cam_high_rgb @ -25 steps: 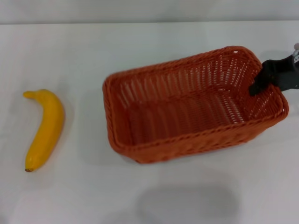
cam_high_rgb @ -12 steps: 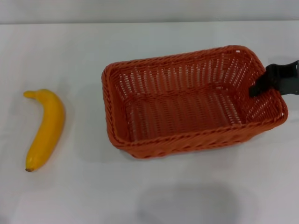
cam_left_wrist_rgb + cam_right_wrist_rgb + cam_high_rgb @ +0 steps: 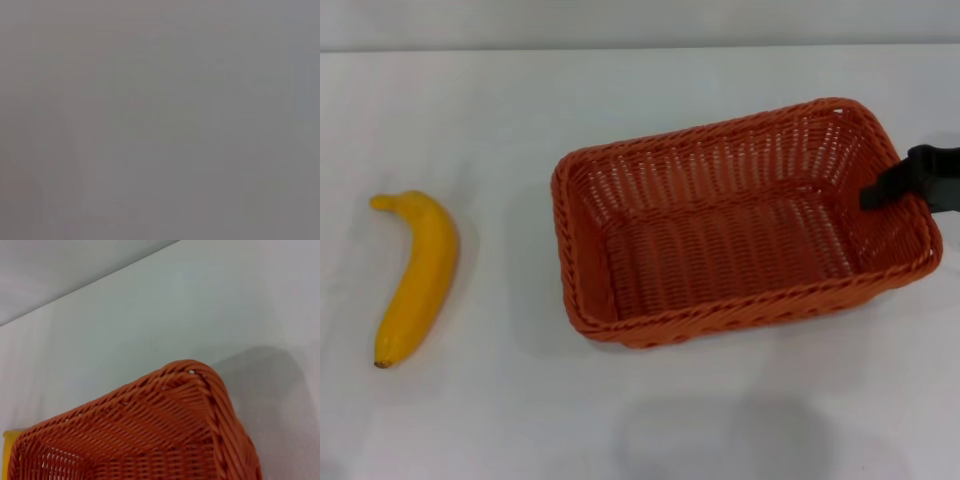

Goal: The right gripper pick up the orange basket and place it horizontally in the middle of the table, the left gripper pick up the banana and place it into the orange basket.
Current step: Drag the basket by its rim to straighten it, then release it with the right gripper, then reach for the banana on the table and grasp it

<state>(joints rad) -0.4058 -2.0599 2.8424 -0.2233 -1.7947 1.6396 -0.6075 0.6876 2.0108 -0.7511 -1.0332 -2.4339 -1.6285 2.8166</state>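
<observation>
Right black two-finger claw (image 3: 900, 186) pinches the right short wall of the large orange-red woven wicker basket (image 3: 720, 240). Versus a second ago, the basket has dropped from tilted to sitting flat on the white tabletop (image 3: 620, 100), roughly central and lengthwise across; placement looks nearly done, release probably next. Curved yellow banana (image 3: 416, 275) lies untouched, well left. Left claw not visible.

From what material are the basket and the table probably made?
The basket looks like woven wicker or plastic rattan: orange strands with gaps between them and a braided rim. Which of the two it is, I cannot tell. The table looks like a smooth white laminate or painted board, matte, showing only soft shadows.
</observation>
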